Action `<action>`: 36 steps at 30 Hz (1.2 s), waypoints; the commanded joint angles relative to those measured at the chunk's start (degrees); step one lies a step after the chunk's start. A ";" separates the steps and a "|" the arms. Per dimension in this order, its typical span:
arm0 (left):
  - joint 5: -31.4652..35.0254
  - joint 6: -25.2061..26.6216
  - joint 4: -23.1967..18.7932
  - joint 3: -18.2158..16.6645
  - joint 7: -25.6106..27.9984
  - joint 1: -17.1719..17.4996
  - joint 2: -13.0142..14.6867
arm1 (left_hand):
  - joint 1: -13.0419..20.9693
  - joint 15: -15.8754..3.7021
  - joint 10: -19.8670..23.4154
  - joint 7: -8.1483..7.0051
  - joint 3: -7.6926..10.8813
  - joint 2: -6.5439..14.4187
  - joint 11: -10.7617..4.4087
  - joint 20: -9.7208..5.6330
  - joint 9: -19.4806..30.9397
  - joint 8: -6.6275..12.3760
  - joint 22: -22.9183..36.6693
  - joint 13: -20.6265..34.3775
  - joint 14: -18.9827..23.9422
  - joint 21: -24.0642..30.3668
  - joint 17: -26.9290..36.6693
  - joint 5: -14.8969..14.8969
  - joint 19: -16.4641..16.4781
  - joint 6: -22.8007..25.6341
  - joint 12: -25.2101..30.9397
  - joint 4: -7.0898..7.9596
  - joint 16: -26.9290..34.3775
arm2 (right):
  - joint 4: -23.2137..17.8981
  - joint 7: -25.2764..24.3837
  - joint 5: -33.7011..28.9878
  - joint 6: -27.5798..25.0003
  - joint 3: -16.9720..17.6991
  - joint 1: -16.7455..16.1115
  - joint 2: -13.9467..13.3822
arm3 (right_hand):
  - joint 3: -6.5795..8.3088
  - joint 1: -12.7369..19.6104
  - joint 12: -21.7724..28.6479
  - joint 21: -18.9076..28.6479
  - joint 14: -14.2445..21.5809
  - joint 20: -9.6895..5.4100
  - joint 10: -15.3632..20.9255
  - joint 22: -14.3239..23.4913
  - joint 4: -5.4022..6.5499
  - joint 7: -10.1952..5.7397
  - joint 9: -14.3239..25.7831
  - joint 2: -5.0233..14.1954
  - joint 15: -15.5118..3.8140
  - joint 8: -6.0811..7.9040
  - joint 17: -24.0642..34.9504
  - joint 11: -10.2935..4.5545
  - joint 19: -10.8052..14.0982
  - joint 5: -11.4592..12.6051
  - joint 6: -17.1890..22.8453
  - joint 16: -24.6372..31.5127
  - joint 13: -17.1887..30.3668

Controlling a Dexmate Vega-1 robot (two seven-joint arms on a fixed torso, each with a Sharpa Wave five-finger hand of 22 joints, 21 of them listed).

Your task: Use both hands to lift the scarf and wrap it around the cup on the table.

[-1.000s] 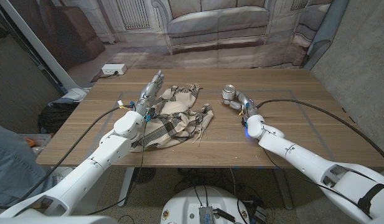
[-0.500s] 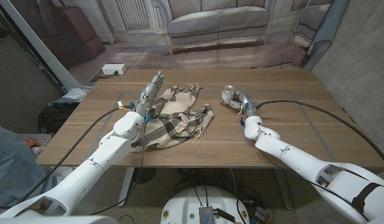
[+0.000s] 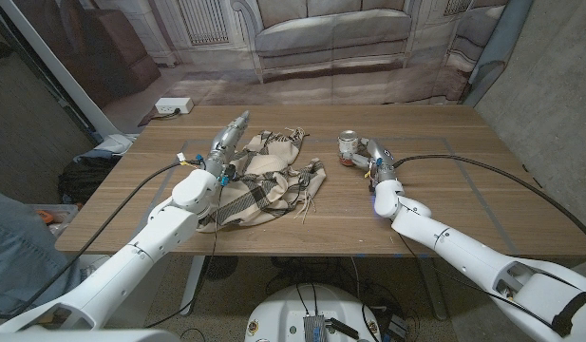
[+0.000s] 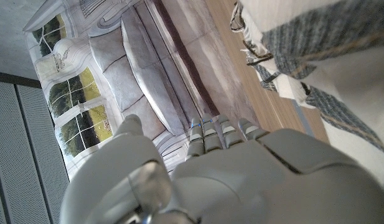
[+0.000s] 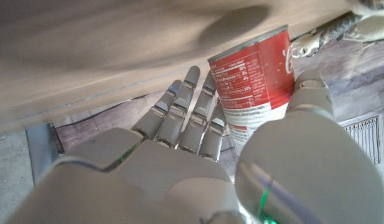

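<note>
the right hand point(image 3: 367, 155) has edged closer around the can point(image 3: 349, 145), gripping it; left hand point(image 3: 231, 133) open beside scarf point(image 3: 265, 180).

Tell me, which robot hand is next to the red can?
The right hand. Its fingers reach around the red can, while the left hand lies by the checked scarf.

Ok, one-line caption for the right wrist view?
Right hand reaching around a red-labelled can held just above the wooden table.
</note>
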 commanded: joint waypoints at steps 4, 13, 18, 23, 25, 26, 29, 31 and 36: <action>11.32 5.32 -8.36 -0.70 8.69 3.46 5.43 | 3.11 -0.53 2.43 -0.55 0.67 -0.24 -0.53 -0.21 0.24 0.73 0.26 0.26 2.11 0.50 0.05 -0.63 1.27 2.28 0.79 -1.76 0.38 | -11.30 -2.50 -0.47 -1.45 3.95 -6.12 -3.00 | 1.16 7.85 -0.35 0.32 -0.45 -4.99 5.49 0.25 0.93 0.08 0.06 9.12 -6.70 0.08 0.04 -5.67 0.48 -0.40 0.78 -0.70 -0.20; 20.00 9.90 -12.55 -0.63 13.31 5.26 7.90 | 5.11 -1.24 4.02 -1.17 0.96 -0.81 -1.42 -0.36 0.25 1.03 0.30 0.28 3.60 0.53 0.04 -0.96 1.74 4.05 0.96 -3.13 0.49 | -12.91 -2.43 0.04 -0.71 5.45 -7.67 -2.90 | 1.56 8.52 -0.72 0.25 -0.27 -5.06 5.47 0.28 0.86 0.25 -0.04 9.67 -6.76 -0.03 -0.03 -5.65 0.59 -0.75 0.89 -1.03 -0.50; 26.86 15.53 -16.10 -0.17 15.38 6.02 10.56 | 5.85 -1.76 4.43 -1.78 0.93 -1.34 -2.07 -0.53 0.25 1.00 0.30 0.29 3.80 0.45 0.04 -1.01 1.69 4.35 0.93 -3.73 0.38 | -12.94 -2.22 -0.08 -1.21 5.51 -7.98 -2.51 | 1.62 8.42 -1.00 0.23 -0.20 -5.00 5.22 0.30 1.08 0.40 -0.09 9.97 -6.51 -0.21 -0.02 -5.62 0.66 -1.01 0.70 -1.16 -0.68; 32.09 22.08 -19.22 0.24 15.08 6.47 13.45 | 6.40 -1.87 4.27 -1.95 0.75 -2.09 -2.01 -0.16 0.25 0.81 0.30 0.29 3.86 0.34 0.04 -0.99 1.53 4.16 0.72 -4.26 0.27 | -14.05 -1.08 0.19 -3.41 5.75 -8.29 -2.50 | 1.72 8.55 -1.41 0.16 -0.22 -4.97 4.74 0.32 1.12 0.48 -0.16 10.14 -6.40 -0.54 -0.05 -5.59 0.65 -1.32 0.26 -1.39 -0.92; 34.26 24.50 -20.31 0.51 15.16 6.53 14.34 | 6.87 -2.00 4.33 -2.18 0.66 -2.59 -2.05 0.03 0.26 0.82 0.29 0.30 3.91 0.29 0.03 -0.95 1.48 4.33 0.65 -4.68 0.21 | -14.32 -0.86 0.30 -3.74 5.85 -8.37 -2.55 | 1.87 8.84 -1.70 0.11 -0.28 -4.92 4.33 0.32 1.02 0.50 -0.20 10.28 -6.40 -0.71 -0.08 -5.59 0.63 -1.47 0.07 -1.56 -1.08; 35.37 25.68 -20.85 0.70 15.12 6.51 14.81 | 7.14 -2.00 4.36 -2.27 0.63 -2.82 -2.14 0.09 0.26 0.85 0.29 0.30 3.92 0.29 0.03 -0.92 1.52 4.48 0.61 -4.89 0.17 | -14.43 -0.84 0.33 -3.81 5.90 -8.40 -2.54 | 1.89 8.89 -1.74 0.11 -0.25 -4.91 4.28 0.32 1.01 0.55 -0.21 10.30 -6.39 -0.70 -0.09 -5.59 0.63 -1.50 0.16 -1.57 -1.10; 38.17 29.04 -22.36 1.18 14.22 6.29 16.36 | 8.21 -2.36 4.85 -2.54 0.68 -3.36 -2.39 0.55 0.29 0.75 0.29 0.32 3.97 0.17 0.03 -0.78 1.33 4.48 0.65 -5.63 0.07 | -14.74 -0.87 0.24 -3.98 5.97 -8.41 -2.52 | 2.01 9.12 -1.99 0.09 -0.26 -4.89 3.93 0.33 0.93 0.56 -0.24 10.40 -6.43 -0.77 -0.12 -5.57 0.67 -1.64 0.18 -1.68 -1.23; 39.75 31.25 -23.32 1.44 13.39 6.13 17.33 | 9.73 -2.38 5.92 -2.51 0.83 -3.90 -2.37 0.58 0.32 0.97 0.28 0.33 4.63 0.11 0.01 -0.57 1.32 5.37 0.86 -6.54 0.18 | -14.76 -0.91 0.10 -4.04 5.92 -8.30 -2.44 | 2.05 9.17 -2.13 0.06 -0.29 -4.90 3.72 0.33 0.95 0.59 -0.26 10.47 -6.47 -0.80 -0.12 -5.56 0.66 -1.73 0.24 -1.76 -1.31; 43.53 36.59 -25.44 2.63 9.53 4.98 20.51 | 11.98 -2.44 7.34 -2.02 1.08 -4.51 -2.56 -0.57 0.36 1.17 0.29 0.34 5.56 0.11 -0.01 -0.28 1.49 6.54 1.02 -7.56 0.22 | -14.80 -1.05 0.02 -3.85 5.91 -8.15 -2.20 | 2.24 9.41 -2.36 0.04 -0.24 -4.92 3.63 0.35 0.95 0.69 -0.31 10.74 -6.45 -0.76 -0.14 -5.51 0.73 -2.00 0.69 -1.90 -1.53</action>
